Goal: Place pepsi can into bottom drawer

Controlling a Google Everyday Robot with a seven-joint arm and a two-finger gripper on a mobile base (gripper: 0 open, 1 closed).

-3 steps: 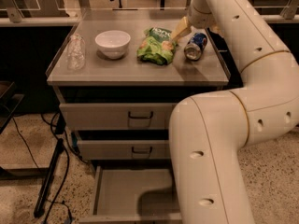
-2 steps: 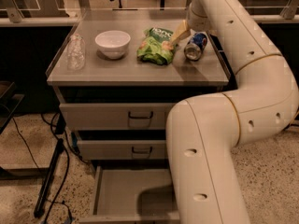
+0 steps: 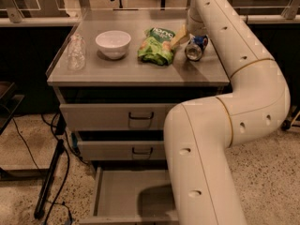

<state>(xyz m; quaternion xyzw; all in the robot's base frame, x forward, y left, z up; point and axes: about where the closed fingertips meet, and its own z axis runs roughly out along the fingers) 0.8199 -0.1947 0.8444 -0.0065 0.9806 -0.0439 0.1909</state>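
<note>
The pepsi can (image 3: 196, 47), blue with a silver end facing me, lies tilted on the right side of the cabinet top (image 3: 131, 69), just right of a green chip bag (image 3: 156, 46). My gripper (image 3: 186, 37) is at the can, between it and the chip bag, with the arm reaching down from above. The wrist hides the far side of the can. The bottom drawer (image 3: 123, 195) is pulled open below, with a plain grey inside. My arm covers its right part.
A white bowl (image 3: 113, 43) and a clear plastic bottle are on the left of the cabinet top. The two upper drawers (image 3: 140, 118) are closed. A black stand and cables (image 3: 51, 172) lie on the floor at the left.
The lower part of my arm has swung a little left across the view. The gripper has moved down a little; the can stays in the same place.
</note>
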